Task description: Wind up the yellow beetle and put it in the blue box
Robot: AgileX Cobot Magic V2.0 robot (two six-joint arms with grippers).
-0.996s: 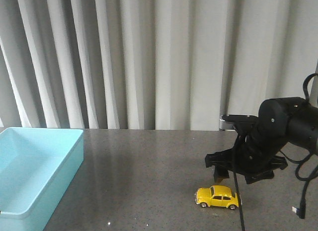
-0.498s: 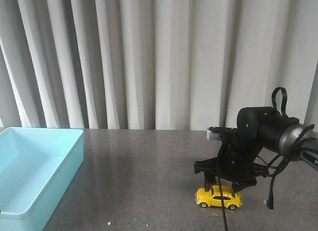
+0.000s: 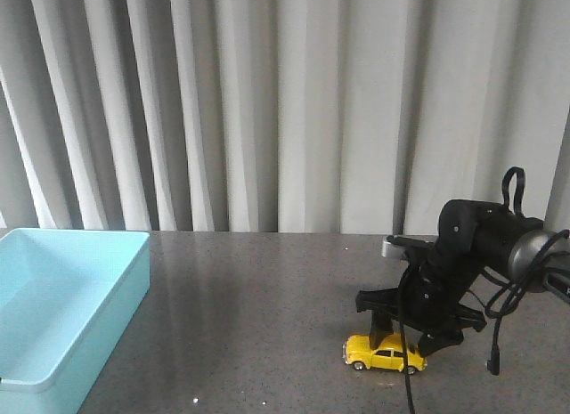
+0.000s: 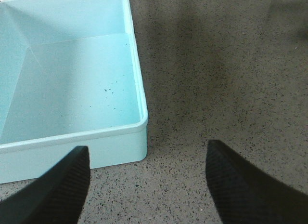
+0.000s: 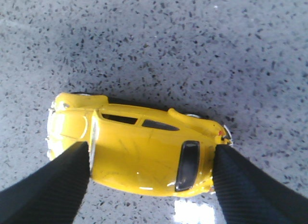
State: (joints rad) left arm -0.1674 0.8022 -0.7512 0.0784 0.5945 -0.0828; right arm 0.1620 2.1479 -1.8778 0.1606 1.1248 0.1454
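The yellow beetle (image 3: 385, 353) stands on its wheels on the dark speckled table, at the front right. My right gripper (image 3: 403, 337) has come down over it, open. In the right wrist view the beetle (image 5: 139, 151) lies lengthwise between the two fingers; the gripper (image 5: 151, 185) has one finger at the nose and one at the tail, close to or just touching the car. The blue box (image 3: 116, 316) sits at the left edge and holds nothing. My left gripper (image 4: 147, 185) is open and holds nothing, above the table by a corner of the box (image 4: 110, 149).
A grey pleated curtain (image 3: 267, 102) hangs behind the table. Black cables (image 3: 499, 343) dangle from the right arm near the beetle. Bare table (image 3: 249, 298) lies between the box and the beetle.
My right gripper has moved down from above the beetle to straddle it. The beetle has shifted slightly to the left. The box has not moved.
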